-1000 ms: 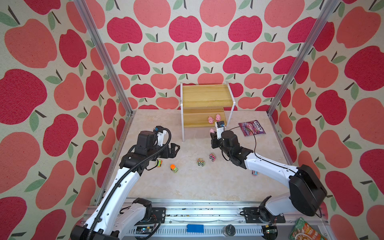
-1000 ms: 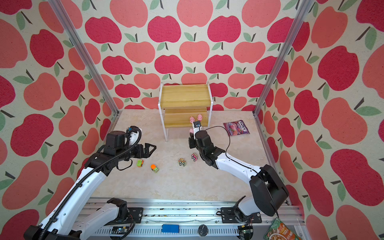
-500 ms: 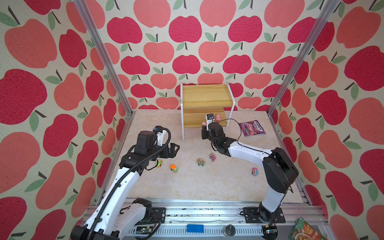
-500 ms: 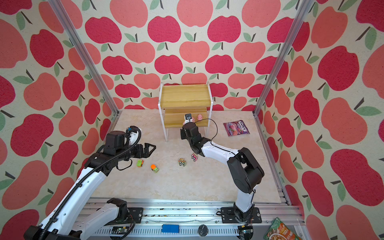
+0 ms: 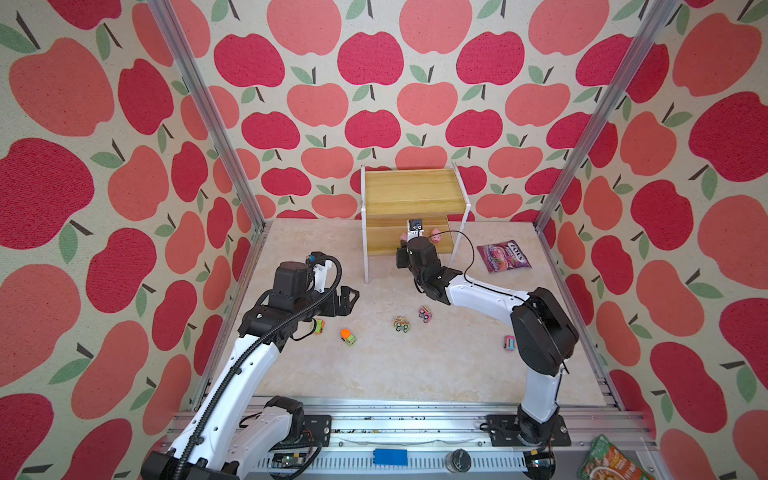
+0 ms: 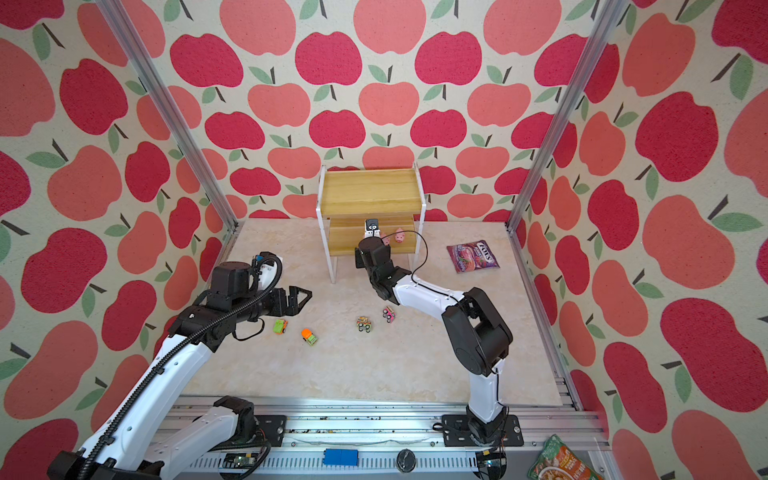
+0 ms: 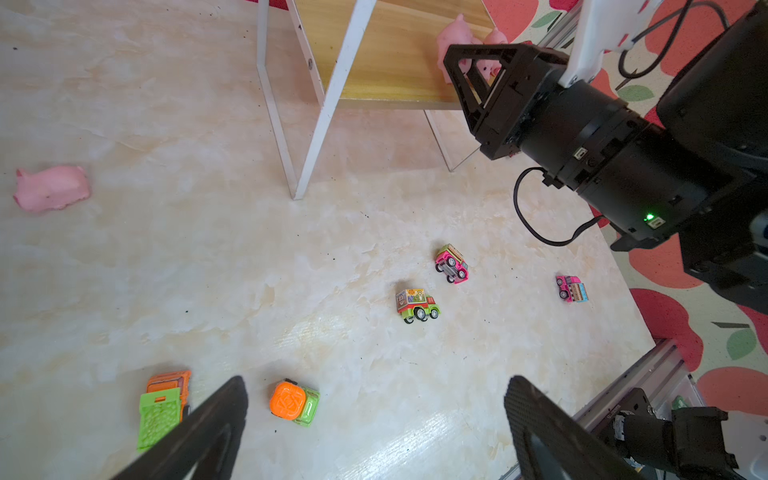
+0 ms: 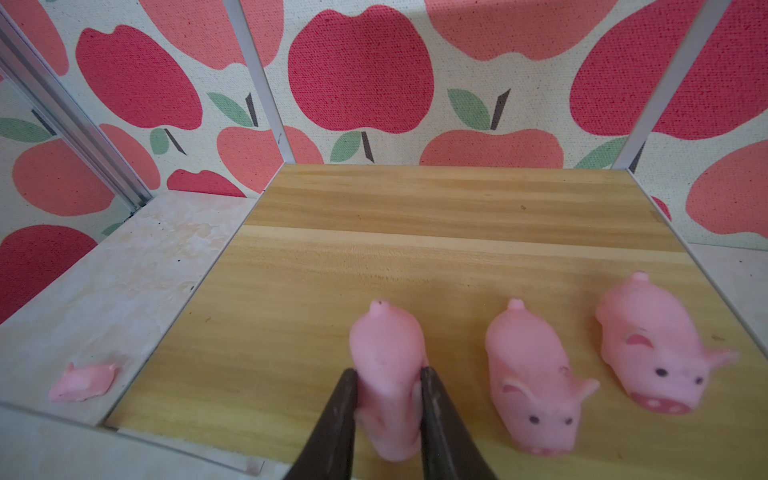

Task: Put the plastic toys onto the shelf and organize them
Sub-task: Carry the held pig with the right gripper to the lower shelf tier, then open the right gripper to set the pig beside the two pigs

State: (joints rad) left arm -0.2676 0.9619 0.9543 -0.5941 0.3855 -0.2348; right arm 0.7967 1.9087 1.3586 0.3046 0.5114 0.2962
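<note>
Here the right claw (image 8: 388,376) pinches a pink pig (image 8: 384,345) at the shelf (image 8: 374,257), bottom centre; the left claw (image 7: 376,380) gapes wide, empty.

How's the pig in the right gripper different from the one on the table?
The gripped pig is pinched in the right gripper at the lower board of the shelf; the table pig lies free beside the shelf. The gripped pig is belly-down; the table pig seems tipped sideways. Both are pink.

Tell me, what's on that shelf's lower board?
Two pink pigs stand free; a third pig is pinched in the right gripper. Whether it touches the board is hidden.
</note>
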